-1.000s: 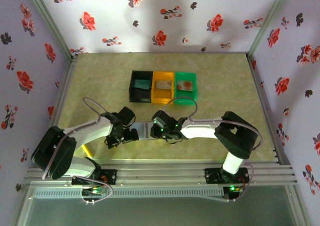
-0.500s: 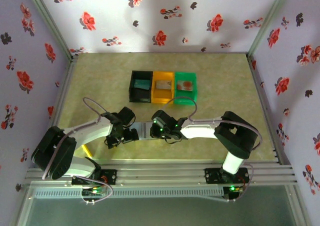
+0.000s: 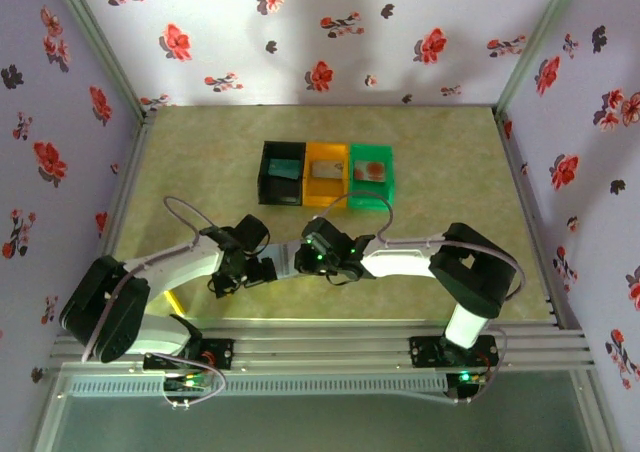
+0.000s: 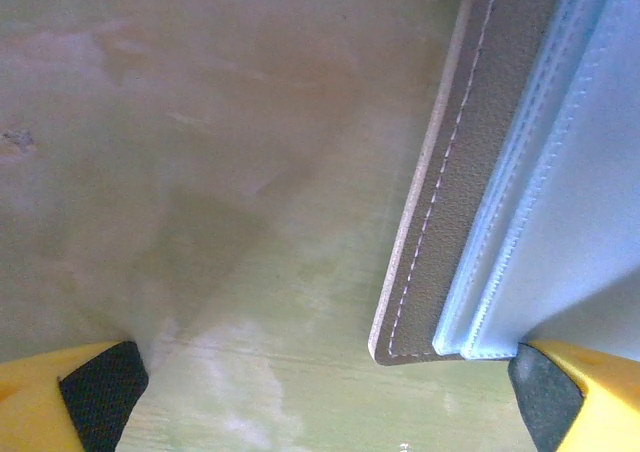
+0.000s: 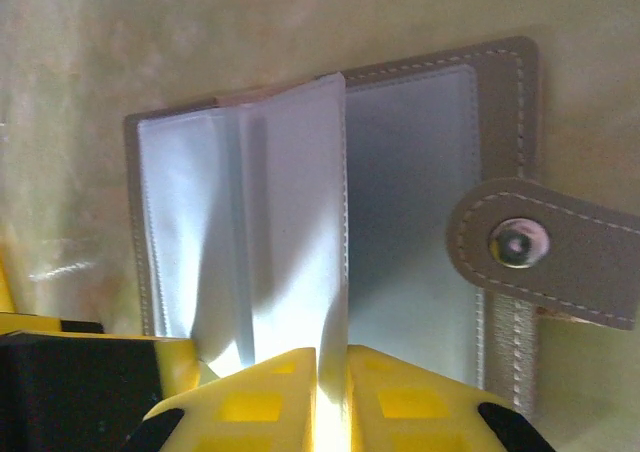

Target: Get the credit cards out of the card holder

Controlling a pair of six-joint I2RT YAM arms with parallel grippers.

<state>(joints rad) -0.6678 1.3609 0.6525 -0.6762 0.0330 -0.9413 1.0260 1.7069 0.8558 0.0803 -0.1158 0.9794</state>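
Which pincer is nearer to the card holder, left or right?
Right. The right pincer is shut on a clear sleeve of the card holder; the left pincer stands open beside its corner.

arms (image 3: 400, 262): white, black joints | cables (image 3: 178, 208): grey | left end effector (image 4: 325, 407): yellow, black pads (image 4: 100, 392)

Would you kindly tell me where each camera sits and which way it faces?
Top external: above, behind the arms, facing down on the table; both arms show.
Left wrist: on the left arm, facing the table; open left claw below.
Right wrist: on the right arm, facing down; right claw pinches the card holder.
Both wrist views share the card holder.
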